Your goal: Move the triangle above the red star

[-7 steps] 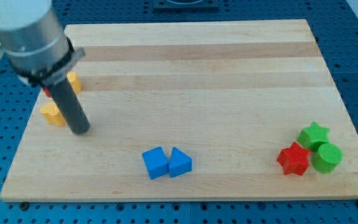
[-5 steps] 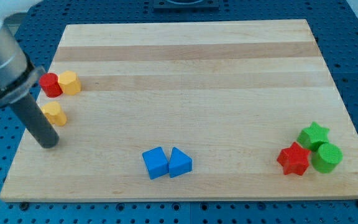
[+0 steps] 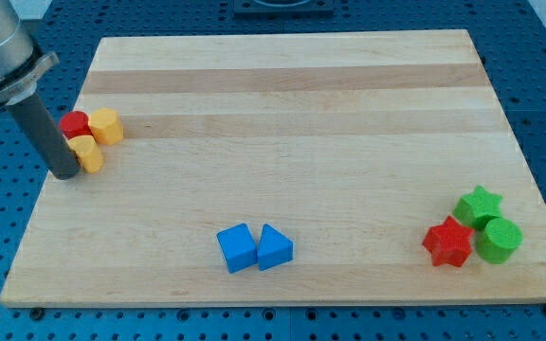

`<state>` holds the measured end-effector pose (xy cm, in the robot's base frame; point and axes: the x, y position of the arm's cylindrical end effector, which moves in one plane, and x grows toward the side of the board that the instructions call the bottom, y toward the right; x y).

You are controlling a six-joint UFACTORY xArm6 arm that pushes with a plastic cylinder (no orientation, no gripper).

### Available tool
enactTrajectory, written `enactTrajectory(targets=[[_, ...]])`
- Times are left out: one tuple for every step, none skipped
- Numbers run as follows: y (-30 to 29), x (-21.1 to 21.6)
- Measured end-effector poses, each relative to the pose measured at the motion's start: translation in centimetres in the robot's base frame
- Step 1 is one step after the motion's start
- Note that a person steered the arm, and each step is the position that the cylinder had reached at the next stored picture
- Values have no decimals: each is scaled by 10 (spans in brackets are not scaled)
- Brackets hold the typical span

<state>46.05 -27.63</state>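
Our jawless tip (image 3: 65, 174) has swung up-left, nudging the small yellow block (image 3: 87, 152), far left of the blue triangle (image 3: 274, 248), itself well left of the red star (image 3: 446, 242), unpushed.

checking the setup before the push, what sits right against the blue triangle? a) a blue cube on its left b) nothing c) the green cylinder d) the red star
a: the blue triangle touches the blue cube on the view's left, while the red star lies far off to the view's right.
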Motion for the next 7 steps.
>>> enactTrajectory(targets=[[7,0],[91,4],[197,15],[265,67],[332,104],[338,126],[308,138]])
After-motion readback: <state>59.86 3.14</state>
